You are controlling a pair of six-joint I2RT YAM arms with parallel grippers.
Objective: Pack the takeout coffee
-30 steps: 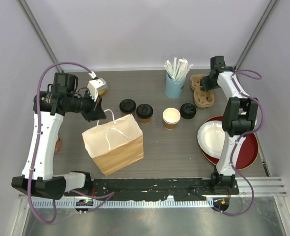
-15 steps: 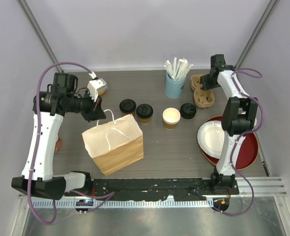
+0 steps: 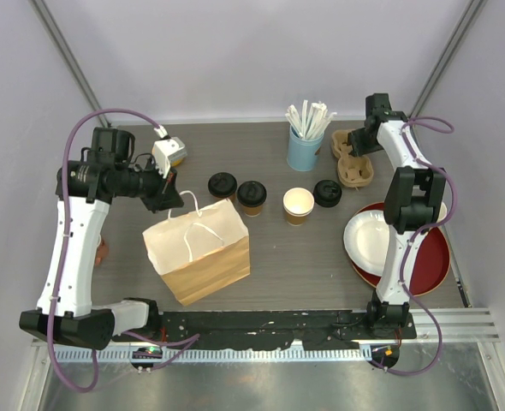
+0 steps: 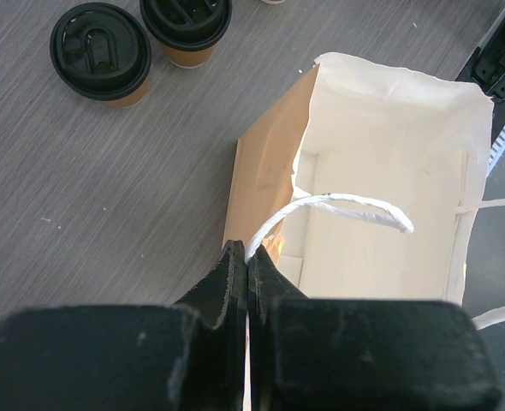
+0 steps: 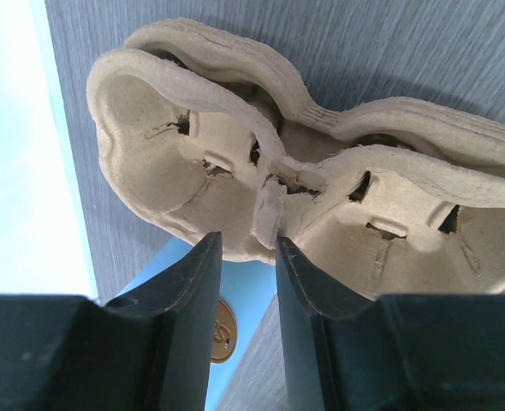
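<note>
My left gripper (image 4: 247, 257): jaws pressed together on the far white handle of the paper bag (image 4: 265, 163), above the rim. The bag stands open toward the left edge of the table (image 3: 304, 257). My right gripper (image 5: 247, 244): jaws apart, tips either side of the centre rib of the pulp cup carrier (image 5: 163, 163) at the far right corner; contact unclear. One lidded coffee cup (image 3: 222, 184) and a second coffee cup (image 3: 252, 197) stand side by side mid-table, just beyond the bag, outside it.
</note>
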